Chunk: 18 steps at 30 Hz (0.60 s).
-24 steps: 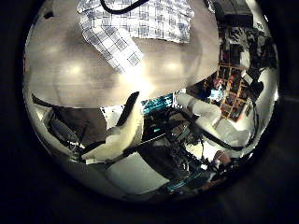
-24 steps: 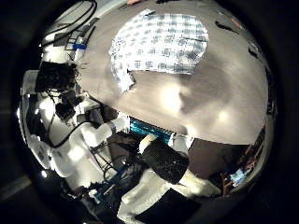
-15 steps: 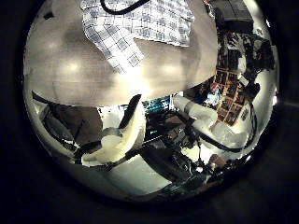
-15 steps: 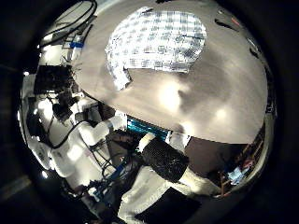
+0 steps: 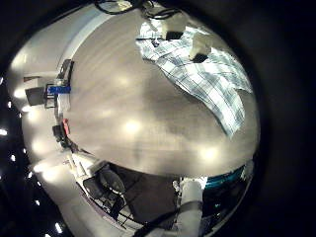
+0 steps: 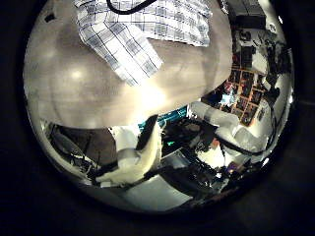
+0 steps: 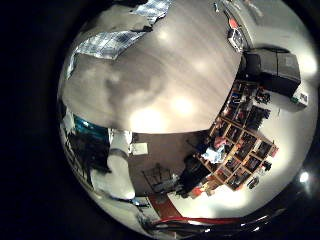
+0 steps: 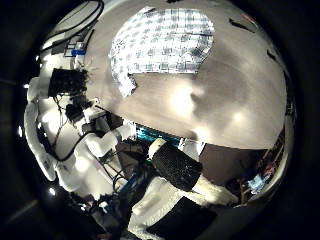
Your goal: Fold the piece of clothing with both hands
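- round pale wood-grain worktop (image 8: 215, 95) fills every palm view, with ceiling light glaring off its bare middle.
- one checked shirt of white cloth with dark lines (image 8: 165, 42) lies spread flat on the worktop, near its far edge, with a sleeve (image 8: 122, 78) running out toward the rim.
- seen from the left thumb side, the same shirt (image 6: 148, 25) lies well away from the palm, its sleeve pointing over the bare wood.
- from the left little finger side the shirt (image 5: 202, 74) lies across the worktop with fingers of the left hand showing in front of it.
- the right little finger side view catches only a strip of the shirt (image 7: 110, 42) at the worktop's rim.
- neither hand touches the cloth; i cannot tell how the fingers of the left hand or the right hand are set.
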Available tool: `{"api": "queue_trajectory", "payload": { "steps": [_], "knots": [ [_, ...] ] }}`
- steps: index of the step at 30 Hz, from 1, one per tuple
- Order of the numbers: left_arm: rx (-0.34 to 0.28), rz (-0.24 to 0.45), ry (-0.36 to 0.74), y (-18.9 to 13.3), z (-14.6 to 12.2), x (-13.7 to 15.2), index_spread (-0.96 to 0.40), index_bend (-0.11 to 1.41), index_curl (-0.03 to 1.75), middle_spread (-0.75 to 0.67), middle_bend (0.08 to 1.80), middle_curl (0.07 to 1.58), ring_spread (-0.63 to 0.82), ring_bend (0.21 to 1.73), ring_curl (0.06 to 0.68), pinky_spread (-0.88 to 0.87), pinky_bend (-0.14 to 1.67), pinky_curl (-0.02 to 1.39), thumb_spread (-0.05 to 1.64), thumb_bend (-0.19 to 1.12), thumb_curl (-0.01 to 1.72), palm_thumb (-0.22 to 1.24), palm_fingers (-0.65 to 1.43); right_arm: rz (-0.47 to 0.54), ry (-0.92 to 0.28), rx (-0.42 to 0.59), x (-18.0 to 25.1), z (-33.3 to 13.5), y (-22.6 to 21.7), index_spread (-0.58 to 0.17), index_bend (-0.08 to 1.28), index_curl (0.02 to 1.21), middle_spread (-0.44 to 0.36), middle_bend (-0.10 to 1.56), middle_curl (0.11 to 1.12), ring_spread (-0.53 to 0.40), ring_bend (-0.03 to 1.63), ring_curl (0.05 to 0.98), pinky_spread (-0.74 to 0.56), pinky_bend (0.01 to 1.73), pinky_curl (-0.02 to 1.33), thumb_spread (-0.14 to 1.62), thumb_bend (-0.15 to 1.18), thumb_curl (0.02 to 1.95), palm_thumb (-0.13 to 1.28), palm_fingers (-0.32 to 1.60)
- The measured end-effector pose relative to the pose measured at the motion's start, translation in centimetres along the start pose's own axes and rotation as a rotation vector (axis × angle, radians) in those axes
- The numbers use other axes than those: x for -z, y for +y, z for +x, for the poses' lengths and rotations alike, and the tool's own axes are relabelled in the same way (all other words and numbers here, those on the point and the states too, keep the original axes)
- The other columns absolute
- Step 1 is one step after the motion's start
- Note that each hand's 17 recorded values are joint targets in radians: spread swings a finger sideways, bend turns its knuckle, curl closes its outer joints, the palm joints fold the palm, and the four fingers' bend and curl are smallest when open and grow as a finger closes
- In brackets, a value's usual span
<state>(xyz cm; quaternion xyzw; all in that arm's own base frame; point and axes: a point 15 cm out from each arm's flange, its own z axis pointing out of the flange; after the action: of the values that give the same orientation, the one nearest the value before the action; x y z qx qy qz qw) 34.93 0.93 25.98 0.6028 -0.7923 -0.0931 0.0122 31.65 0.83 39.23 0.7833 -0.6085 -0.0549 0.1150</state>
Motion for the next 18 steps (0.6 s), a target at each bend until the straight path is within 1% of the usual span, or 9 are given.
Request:
{"api": "queue_trajectory", "payload": {
  "steps": [2,4,8,11,13,15,18],
  "knots": [
    [-0.023,-0.003,0.005,-1.0,-0.4,-1.6,-0.04,0.17,0.37,0.25,0.17,0.3,0.33,0.68,0.214,0.27,0.43,0.42,0.96,-0.04,0.3,0.17,0.04,-0.02,-0.003,-0.001,-0.4,0.0,0.3,-0.407,0.17,0.32,-0.077,0.38,0.36,-0.067,0.76,0.184,0.21,0.86,0.0,1.31,-0.01,0.27,0.38,0.28],
    [-0.04,-0.023,0.008,-1.9,-0.4,-3.2,-0.04,0.15,0.36,0.27,0.17,0.3,0.37,0.67,0.212,0.31,0.44,0.42,0.93,-0.04,0.3,0.15,-0.01,-0.039,-0.006,-0.002,-0.8,-0.1,0.4,-0.407,0.17,0.31,-0.077,0.37,0.36,-0.068,0.76,0.184,0.21,0.86,0.0,1.31,-0.01,0.27,0.38,0.28],
    [-0.07,-0.081,0.022,-3.4,-0.3,-6.3,-0.04,0.14,0.33,0.31,0.18,0.29,0.43,0.66,0.206,0.38,0.45,0.4,0.88,-0.04,0.31,0.13,-0.05,-0.047,-0.007,0.0,-1.0,-0.2,0.3,-0.402,0.17,0.31,-0.078,0.37,0.36,-0.069,0.76,0.184,0.21,0.85,0.0,1.31,-0.01,0.27,0.38,0.28],
    [-0.089,-0.117,0.027,-4.3,0.0,-8.0,-0.03,0.12,0.31,0.34,0.18,0.29,0.45,0.65,0.205,0.41,0.45,0.4,0.85,-0.04,0.31,0.11,-0.07,-0.049,-0.007,0.0,-1.1,-0.2,0.3,-0.4,0.17,0.31,-0.078,0.37,0.36,-0.069,0.76,0.184,0.22,0.84,0.01,1.32,-0.01,0.26,0.38,0.29],
    [-0.098,-0.118,0.028,-4.8,0.3,-8.6,-0.03,0.12,0.3,0.36,0.18,0.29,0.46,0.65,0.205,0.42,0.45,0.39,0.83,-0.04,0.32,0.11,-0.07,-0.048,-0.007,0.0,-1.0,-0.2,0.3,-0.4,0.17,0.31,-0.078,0.37,0.36,-0.069,0.76,0.184,0.22,0.83,0.01,1.32,-0.01,0.26,0.38,0.29],
    [-0.103,-0.115,0.027,-5.2,0.5,-9.1,-0.01,0.16,0.3,0.36,0.18,0.28,0.47,0.64,0.202,0.43,0.44,0.38,0.82,-0.03,0.32,0.11,-0.05,-0.048,-0.006,0.002,-1.0,-0.2,0.3,-0.399,0.17,0.31,-0.077,0.37,0.36,-0.069,0.75,0.183,0.22,0.83,0.01,1.32,-0.01,0.26,0.38,0.29],
    [-0.1,-0.117,0.026,-5.2,0.9,-9.6,0.04,0.21,0.32,0.3,0.23,0.3,0.47,0.6,0.187,0.43,0.38,0.35,0.81,-0.03,0.33,0.13,0.06,-0.048,-0.006,0.003,-1.0,-0.2,0.4,-0.402,0.17,0.31,-0.077,0.36,0.36,-0.069,0.75,0.182,0.22,0.82,0.01,1.32,-0.01,0.26,0.38,0.29]
  ]
}}
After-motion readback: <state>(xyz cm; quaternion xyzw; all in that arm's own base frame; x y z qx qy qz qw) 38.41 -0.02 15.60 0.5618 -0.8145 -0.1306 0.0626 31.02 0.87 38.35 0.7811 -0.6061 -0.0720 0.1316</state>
